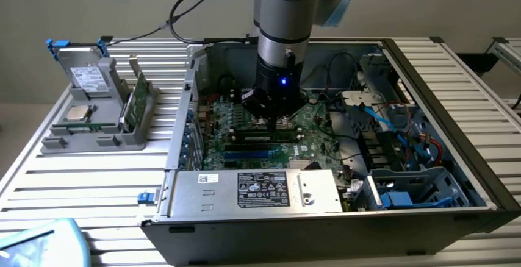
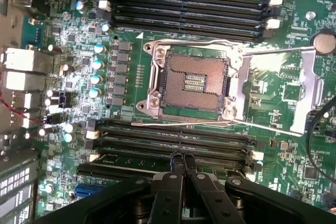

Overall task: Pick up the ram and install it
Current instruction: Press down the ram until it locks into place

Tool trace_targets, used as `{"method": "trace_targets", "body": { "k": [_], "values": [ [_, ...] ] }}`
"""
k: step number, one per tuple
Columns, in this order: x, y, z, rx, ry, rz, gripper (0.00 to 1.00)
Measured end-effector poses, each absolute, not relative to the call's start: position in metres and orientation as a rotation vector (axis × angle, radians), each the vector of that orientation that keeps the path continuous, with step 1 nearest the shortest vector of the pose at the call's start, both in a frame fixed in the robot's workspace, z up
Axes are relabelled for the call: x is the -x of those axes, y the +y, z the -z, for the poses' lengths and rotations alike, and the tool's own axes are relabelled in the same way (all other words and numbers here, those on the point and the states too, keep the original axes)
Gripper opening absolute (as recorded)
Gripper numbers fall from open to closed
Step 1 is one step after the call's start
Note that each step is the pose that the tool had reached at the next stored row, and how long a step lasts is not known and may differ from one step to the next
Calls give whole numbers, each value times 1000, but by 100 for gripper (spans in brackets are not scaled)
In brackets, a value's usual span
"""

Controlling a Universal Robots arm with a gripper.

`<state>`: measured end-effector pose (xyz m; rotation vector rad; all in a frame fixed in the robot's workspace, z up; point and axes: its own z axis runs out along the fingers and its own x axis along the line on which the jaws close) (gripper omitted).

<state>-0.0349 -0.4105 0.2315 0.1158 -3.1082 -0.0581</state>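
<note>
The hand (image 2: pixel 182 157) is sitting inside the open computer case (image 1: pixel 456 157), low over the motherboard (image 2: pixel 63 51), with its two fingertips (image 2: pixel 177 160) pressed together so no gap is showing between them. Nothing is being held between the tips. In the wrist view they are resting right at the edge of the ram (image 2: pixel 173 153), touching or just above its top edge; which of the two cannot be told.

The ram is lying lengthwise in one of the black memory slots (image 2: pixel 173 136) beside the open processor socket (image 2: pixel 191 81), and it is looking like a long, thin green strip running between the white slot latches (image 2: pixel 257 156). In the exterior view the ram (image 1: pixel 269 136) is showing as a narrow green stick with dark chips, sitting level in the board just below the hand (image 1: pixel 273 117). A second bank of black slots (image 2: pixel 189 11) is lying on the far side of the socket, and the socket's metal retention frame (image 2: pixel 304 93) is standing swung open next to it.

On the bench (image 1: pixel 89 175), toward the exterior view's left of the case, a grey holder tray (image 1: pixel 94 136) is carrying a square silver processor chip (image 1: pixel 78 112) and a wider green circuit card (image 1: pixel 140 96) standing on edge.
</note>
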Motion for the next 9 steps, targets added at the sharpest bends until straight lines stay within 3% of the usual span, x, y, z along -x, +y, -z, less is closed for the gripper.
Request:
{"method": "trace_targets", "body": {
  "k": [9],
  "values": [
    [35,-411,-231,2,-3112,60,11]
  ]
}}
